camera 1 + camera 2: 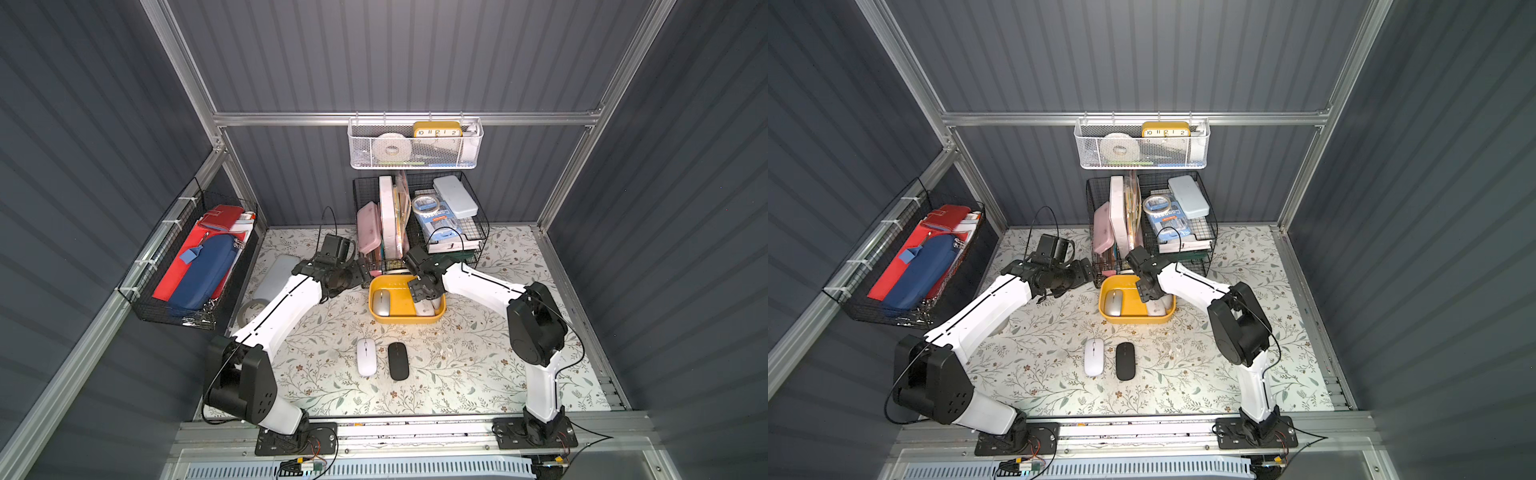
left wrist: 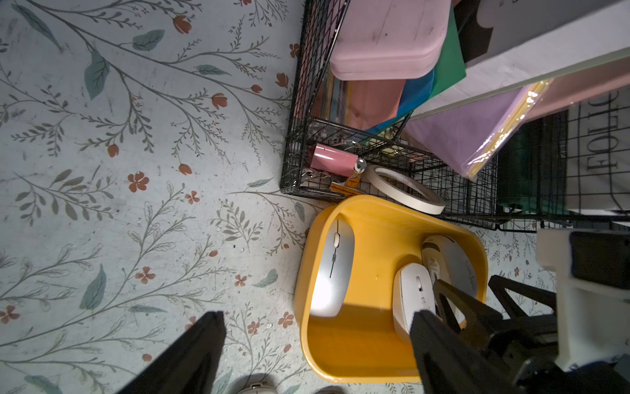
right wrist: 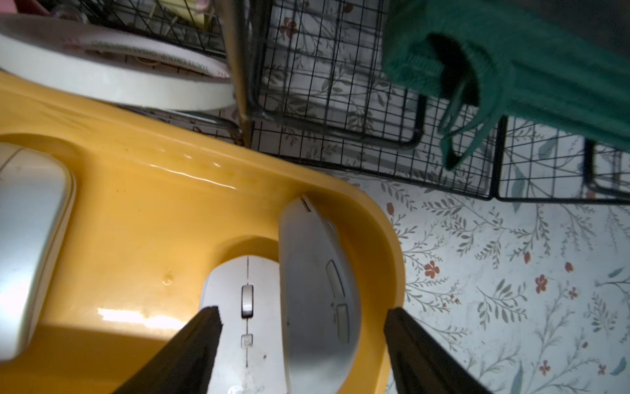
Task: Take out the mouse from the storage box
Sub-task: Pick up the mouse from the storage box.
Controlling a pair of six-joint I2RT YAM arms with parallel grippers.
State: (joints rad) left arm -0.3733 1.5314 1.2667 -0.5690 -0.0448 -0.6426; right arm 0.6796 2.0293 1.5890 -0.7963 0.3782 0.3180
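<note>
A slim white plastic mouse (image 1: pixel 366 356) and a matte black mouse (image 1: pixel 398 360) lie toward the floral table's (image 1: pixel 457 374) front edge; seemingly three more mice (image 1: pixel 380 302) sit in the shallow mustard-yellow plastic storage box (image 1: pixel 399 320), right claw (image 3: pixel 301 312) spread empty above.

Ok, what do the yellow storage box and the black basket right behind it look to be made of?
The storage box looks like moulded plastic with a glossy finish: smooth rounded corners, one even colour, bright highlights along its wall. The black basket looks like metal wire with a dark coating: a thin, see-through grid on thicker frame rods. What kind of coating it is cannot be told.
</note>
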